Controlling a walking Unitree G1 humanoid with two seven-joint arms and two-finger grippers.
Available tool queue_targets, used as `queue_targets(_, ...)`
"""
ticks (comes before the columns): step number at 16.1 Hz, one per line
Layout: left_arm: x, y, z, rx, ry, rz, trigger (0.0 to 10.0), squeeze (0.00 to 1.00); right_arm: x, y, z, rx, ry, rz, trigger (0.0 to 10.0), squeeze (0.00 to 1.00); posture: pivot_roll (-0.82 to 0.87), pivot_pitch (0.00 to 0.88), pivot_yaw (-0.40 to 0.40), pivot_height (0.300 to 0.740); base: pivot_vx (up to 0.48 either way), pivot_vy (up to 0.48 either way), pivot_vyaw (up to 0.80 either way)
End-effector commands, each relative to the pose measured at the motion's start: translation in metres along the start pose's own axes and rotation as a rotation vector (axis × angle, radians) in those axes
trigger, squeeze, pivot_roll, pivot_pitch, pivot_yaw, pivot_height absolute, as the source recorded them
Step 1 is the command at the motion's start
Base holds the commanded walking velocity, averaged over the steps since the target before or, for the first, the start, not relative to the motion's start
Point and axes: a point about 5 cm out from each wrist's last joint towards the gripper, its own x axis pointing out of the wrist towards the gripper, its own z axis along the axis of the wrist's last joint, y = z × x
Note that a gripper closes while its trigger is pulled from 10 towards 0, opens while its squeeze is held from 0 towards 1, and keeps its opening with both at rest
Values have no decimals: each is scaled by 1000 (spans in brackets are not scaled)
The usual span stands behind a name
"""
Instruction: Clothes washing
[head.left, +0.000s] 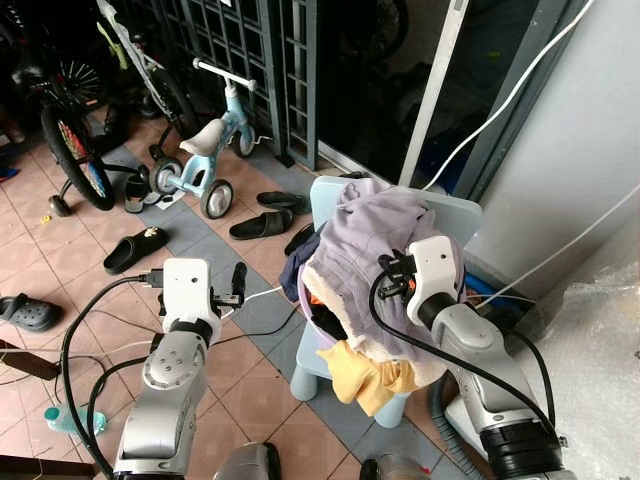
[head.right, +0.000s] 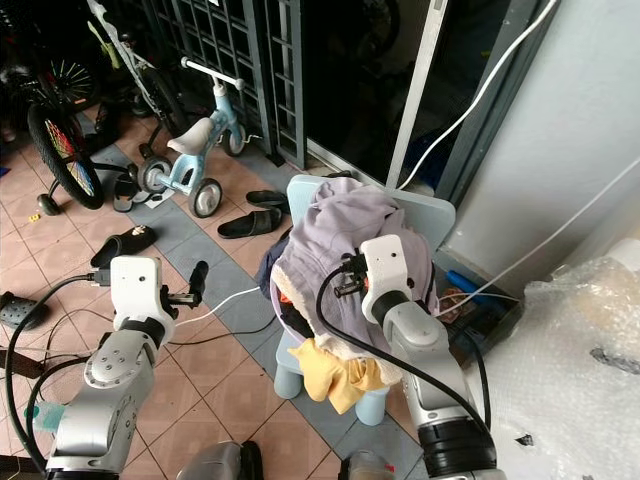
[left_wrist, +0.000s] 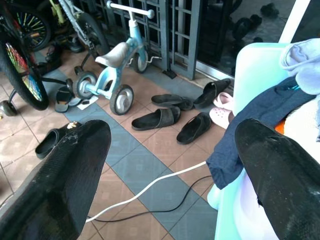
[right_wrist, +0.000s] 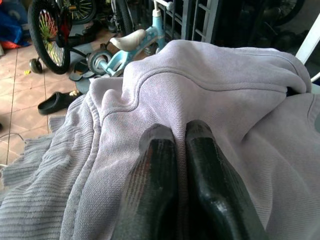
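Observation:
A pile of clothes sits on a light blue child's chair (head.left: 452, 214). A lilac sweatshirt (head.left: 368, 218) lies on top, a yellow garment (head.left: 366, 376) hangs off the front, and a dark blue piece (left_wrist: 250, 125) droops on the chair's left side. My right gripper (right_wrist: 180, 131) rests on top of the pile, shut on a fold of the lilac sweatshirt; it also shows as my right gripper (head.left: 396, 270) from above. My left gripper (head.left: 236, 284) hovers open to the left of the chair, above the floor, with nothing between its fingers (left_wrist: 80, 165).
A pale blue balance bike (head.left: 206, 160) and a bicycle wheel (head.left: 74, 150) stand at the left by a dark gate. Black sandals (head.left: 262, 222) lie on the tiles, crossed by a white cable (left_wrist: 150, 187). Plastic wrap (head.left: 600, 350) is at the right, a wall behind it.

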Motion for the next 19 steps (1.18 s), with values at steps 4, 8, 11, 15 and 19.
queue_targets(4, 2, 1, 2, 6, 6, -5, 10000, 0, 2, -1, 4, 19, -13, -7, 0, 0, -18, 94, 21, 740, 0, 0, 0)
queue_targets(8, 2, 9, 4, 0, -7, 32, 10000, 0, 6, 0, 3, 70, -16, -25, 0, 0, -2, 73, 12, 740, 0, 0, 0)
queue_targets(11, 0, 10, 5, -5, -10, 45, 10000, 0, 9, -2, 18, 87, -101, -55, 0, 0, 8, 78, 11, 740, 0, 0, 0)
queue_targets(15, -3, 6, 5, -11, -9, 43, 10000, 0, 11, -14, 27, 101, -154, -148, 0, 0, 15, 87, -6, 740, 0, 0, 0)
queue_targets(19, -8, 8, -2, -24, 8, 61, 10000, 0, 10, -8, 63, 160, -338, -107, 0, 0, -1, 65, -9, 740, 0, 0, 0)
